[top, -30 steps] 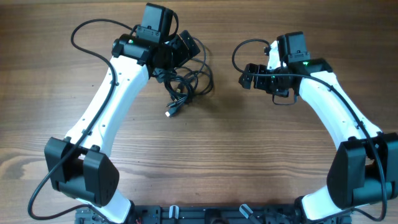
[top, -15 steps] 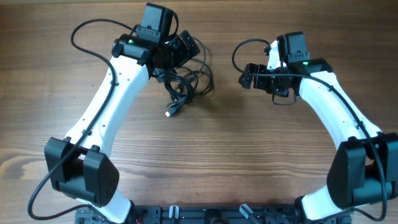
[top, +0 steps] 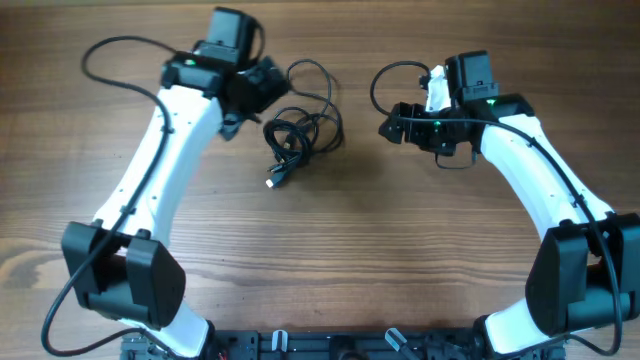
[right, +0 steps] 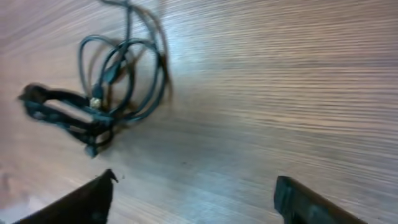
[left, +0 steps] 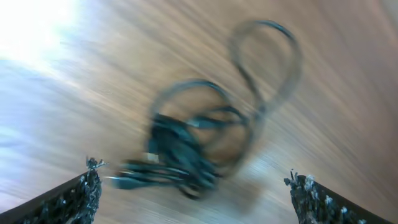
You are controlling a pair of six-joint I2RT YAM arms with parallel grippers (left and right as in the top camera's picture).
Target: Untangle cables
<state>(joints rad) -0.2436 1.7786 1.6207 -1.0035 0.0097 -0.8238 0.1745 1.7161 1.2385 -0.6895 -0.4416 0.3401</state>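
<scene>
Cables (top: 292,135): thin black cords, a dense knot with slack round loops, lying on the wood-grain worktop (top: 400,250) near the middle of its far edge, long axis running from a loose loop at the far side to a small plug (top: 272,183) toward the front. The left gripper (top: 268,88), jaws wide apart and empty, stands just beside the bundle's far-left flank and is the nearer; the right gripper (top: 388,125), jaws also apart on nothing, sits off to its right.

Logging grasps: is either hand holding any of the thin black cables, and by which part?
Nothing is held. The tangle of thin black cables lies on the wooden table; the left hand and right hand are open, fingers empty.
</scene>
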